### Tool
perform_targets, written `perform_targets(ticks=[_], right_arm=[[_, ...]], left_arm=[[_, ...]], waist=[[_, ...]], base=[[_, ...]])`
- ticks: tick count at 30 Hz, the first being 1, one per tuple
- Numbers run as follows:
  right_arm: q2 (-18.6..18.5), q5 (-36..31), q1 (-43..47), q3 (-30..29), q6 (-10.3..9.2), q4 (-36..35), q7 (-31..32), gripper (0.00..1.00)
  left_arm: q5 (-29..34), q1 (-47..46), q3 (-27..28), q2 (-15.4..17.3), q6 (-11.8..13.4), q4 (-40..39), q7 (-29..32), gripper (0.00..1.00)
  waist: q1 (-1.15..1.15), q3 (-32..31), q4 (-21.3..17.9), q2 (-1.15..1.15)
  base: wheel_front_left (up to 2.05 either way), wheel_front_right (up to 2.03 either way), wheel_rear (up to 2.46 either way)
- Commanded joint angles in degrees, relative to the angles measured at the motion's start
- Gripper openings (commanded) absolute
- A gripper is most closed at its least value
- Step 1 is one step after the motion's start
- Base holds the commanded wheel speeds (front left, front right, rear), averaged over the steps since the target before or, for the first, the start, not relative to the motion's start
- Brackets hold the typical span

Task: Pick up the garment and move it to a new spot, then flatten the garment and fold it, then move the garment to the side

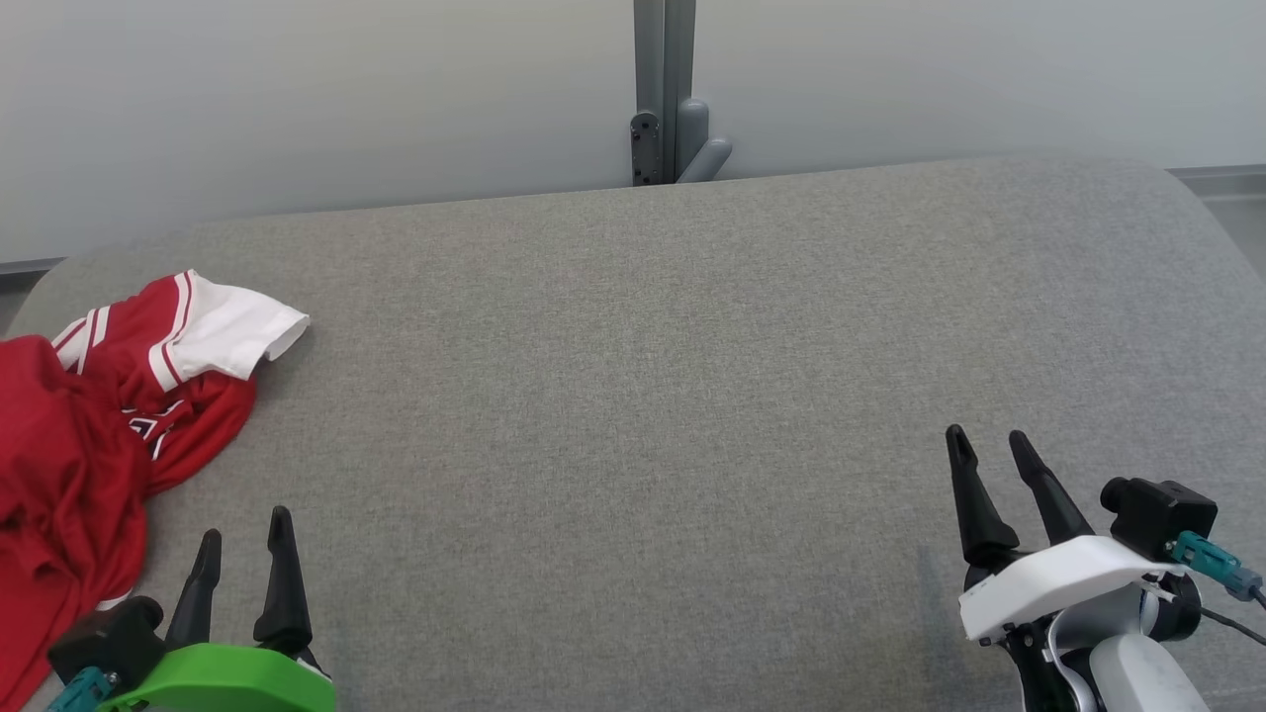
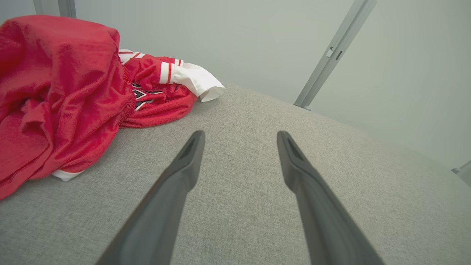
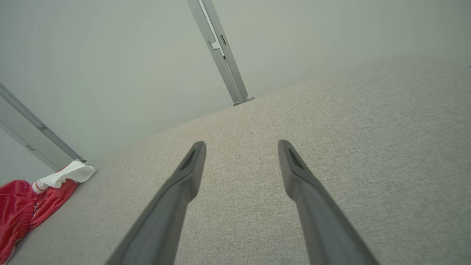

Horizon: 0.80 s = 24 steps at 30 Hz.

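Left claw (image 1: 245, 523) spread beside crumpled red garment (image 1: 89, 435), right claw (image 1: 986, 433) spread, grey post (image 1: 665, 89) behind table (image 1: 643, 396)

The right gripper (image 3: 241, 142) holds its jaws spread wide over a grey pad (image 3: 368, 147), which fills the gap between them. The garment (image 3: 22, 209), red and white, lies crumpled well off to the jaws' left. A post (image 3: 220, 55) rises beyond the tips.

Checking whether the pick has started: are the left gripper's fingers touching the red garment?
Apart. In the left wrist view, bare grey surface separates the garment from the fingertips of the open left gripper.
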Motion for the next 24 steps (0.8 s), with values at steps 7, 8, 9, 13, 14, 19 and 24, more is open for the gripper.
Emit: perform_targets(ticks=[7,8,9,13,14,19,24], right_arm=[[0.2,-4.7,-0.5,0.1,0.03,-0.5,-1.6,1.0],[0.3,-5.3,-0.4,0.0,0.03,-0.4,-1.7,1.0],[0.3,-5.8,-0.3,0.0,0.03,-0.4,-1.9,1.0],[0.5,-7.3,0.0,-0.2,0.03,-0.4,-2.3,1.0],[0.6,-7.7,0.1,-0.4,0.03,-0.4,-2.5,1.0],[0.8,-10.3,0.7,-0.8,0.03,-0.7,-3.1,1.0],[0.9,-12.9,1.2,-0.7,0.02,-0.7,-3.8,1.0]], left_arm=[[6.1,1.2,-0.1,0.9,-1.4,-1.1,-1.4,1.0],[6.7,1.3,-0.1,0.9,-1.6,-1.1,-1.6,1.0],[7.4,1.4,-0.1,0.9,-1.8,-1.1,-1.7,1.0],[9.0,1.8,0.1,1.0,-2.2,-1.1,-2.1,1.0],[9.6,1.9,0.2,1.0,-2.3,-1.0,-2.2,1.0],[12.4,2.3,-0.2,1.4,-3.4,-0.8,-2.9,1.0],[15.0,2.8,-0.6,1.8,-4.5,-0.9,-3.5,1.0]], waist=[[0.0,0.1,0.0,0.17],[0.0,0.2,0.0,0.17],[0.0,0.2,0.0,0.17],[0.0,0.2,0.0,0.18],[0.0,0.2,-0.1,0.18],[0.0,0.2,-0.2,0.19],[0.0,0.2,-0.3,0.2]], base=[[0.0,0.0,0.0],[0.0,0.0,0.0],[0.0,0.0,0.0],[0.0,0.0,0.0],[0.0,0.0,0.0],[0.0,0.0,0.0],[0.0,0.0,0.0]])
